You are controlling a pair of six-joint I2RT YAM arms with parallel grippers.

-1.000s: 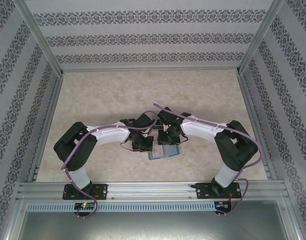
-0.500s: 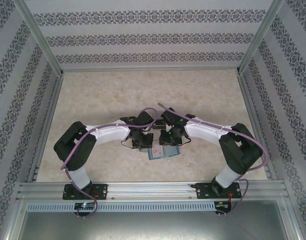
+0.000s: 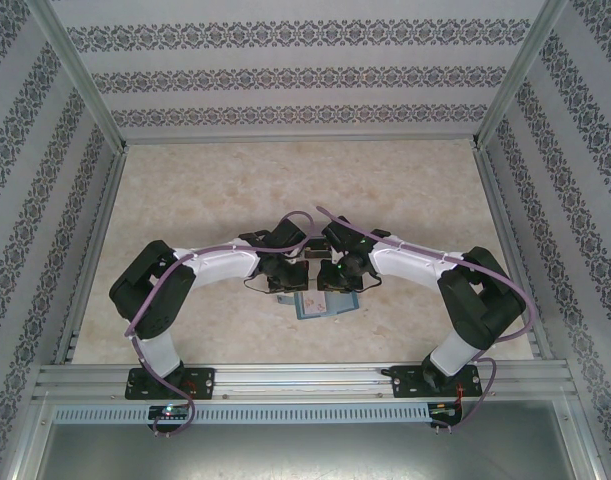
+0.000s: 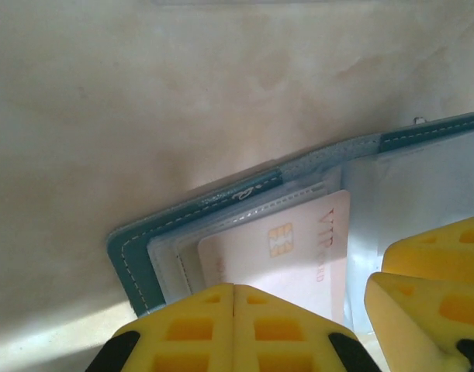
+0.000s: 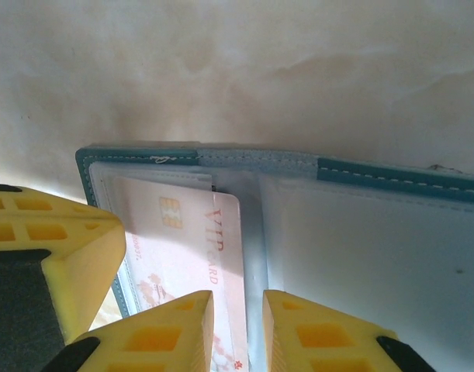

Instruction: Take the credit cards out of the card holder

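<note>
1 card (image 4: 275,248), its near end hidden under the left claw (image 4: 234,302); right of the right claw (image 5: 238,314), the card holder (image 5: 361,232) runs off-frame.

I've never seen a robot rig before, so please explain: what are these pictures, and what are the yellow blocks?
The machine is a left arm and a right arm, bolted to the near edge of a table. Each ends in a two-fingered claw; the yellow blocks are its fingers. The wide picture comes from a fixed camera above and behind the arms. The two close-ups come from cameras on the wrists. On the table lies an open teal card holder with a pale card marked VIP poking from a pocket. The left claw is shut, empty, over the card. The right claw is slightly open at the card's edge. Neither visibly grips anything.
</note>
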